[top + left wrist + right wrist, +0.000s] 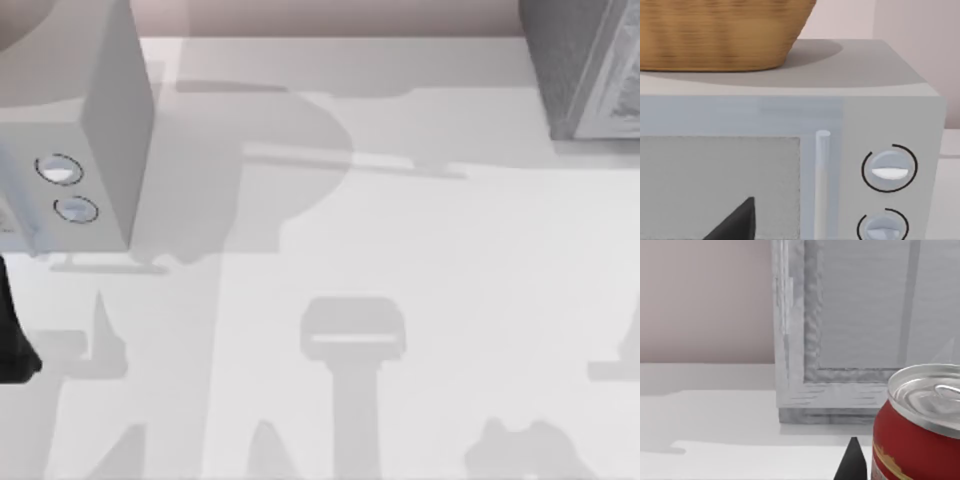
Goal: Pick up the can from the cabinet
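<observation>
White table (420, 250) seen from above, crossed by grey shadows. At its far right corner, dark-grey speckled cabinet (585, 65) with a pale, white-framed front panel (865, 305). At the far left corner, smooth light-grey box (85, 120) with two round dials (889, 168), topped by a wicker basket (715, 32). In the right wrist view, red can (912, 435) with silver lid, upright, close before the cabinet front. Right hand: one dark fingertip (852, 462) beside the can; opening and grip impossible to tell. Left hand: dark tip (737, 222) before the box door; opening impossible to tell.
</observation>
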{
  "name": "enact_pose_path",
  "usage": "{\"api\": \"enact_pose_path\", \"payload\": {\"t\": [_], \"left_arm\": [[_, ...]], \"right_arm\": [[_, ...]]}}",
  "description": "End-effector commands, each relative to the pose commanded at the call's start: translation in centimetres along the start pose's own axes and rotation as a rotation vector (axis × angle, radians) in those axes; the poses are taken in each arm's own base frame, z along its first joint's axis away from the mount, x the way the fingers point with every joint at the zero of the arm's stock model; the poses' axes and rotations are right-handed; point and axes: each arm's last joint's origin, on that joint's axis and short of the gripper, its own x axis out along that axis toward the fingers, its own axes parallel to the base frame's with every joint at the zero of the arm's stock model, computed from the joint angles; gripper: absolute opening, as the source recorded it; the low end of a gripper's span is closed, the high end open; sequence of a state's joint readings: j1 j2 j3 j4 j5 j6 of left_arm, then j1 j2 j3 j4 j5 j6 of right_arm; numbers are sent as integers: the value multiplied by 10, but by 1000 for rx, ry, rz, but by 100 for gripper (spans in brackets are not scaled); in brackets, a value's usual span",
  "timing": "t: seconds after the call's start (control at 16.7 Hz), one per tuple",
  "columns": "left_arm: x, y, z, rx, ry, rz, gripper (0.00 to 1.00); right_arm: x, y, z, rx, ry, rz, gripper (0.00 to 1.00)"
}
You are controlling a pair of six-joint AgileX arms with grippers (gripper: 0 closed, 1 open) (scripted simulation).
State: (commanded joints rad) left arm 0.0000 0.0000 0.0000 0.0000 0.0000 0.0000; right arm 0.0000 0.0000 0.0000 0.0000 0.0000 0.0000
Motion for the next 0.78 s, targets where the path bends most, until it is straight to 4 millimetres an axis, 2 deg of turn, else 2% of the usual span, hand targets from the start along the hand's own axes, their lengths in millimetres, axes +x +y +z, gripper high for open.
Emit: {"api": "enact_pose_path", "payload": {"t": [0.24,0.48,0.78], "left_arm": [[0,0,0,0,0,0,100],[0,0,0,0,0,0,100],[0,0,0,0,0,0,100]], "right_arm": [[0,0,-1,2,8,4,0],[6,3,20,30,-35,75,0],[27,7,49,63,-62,205,0]]}}
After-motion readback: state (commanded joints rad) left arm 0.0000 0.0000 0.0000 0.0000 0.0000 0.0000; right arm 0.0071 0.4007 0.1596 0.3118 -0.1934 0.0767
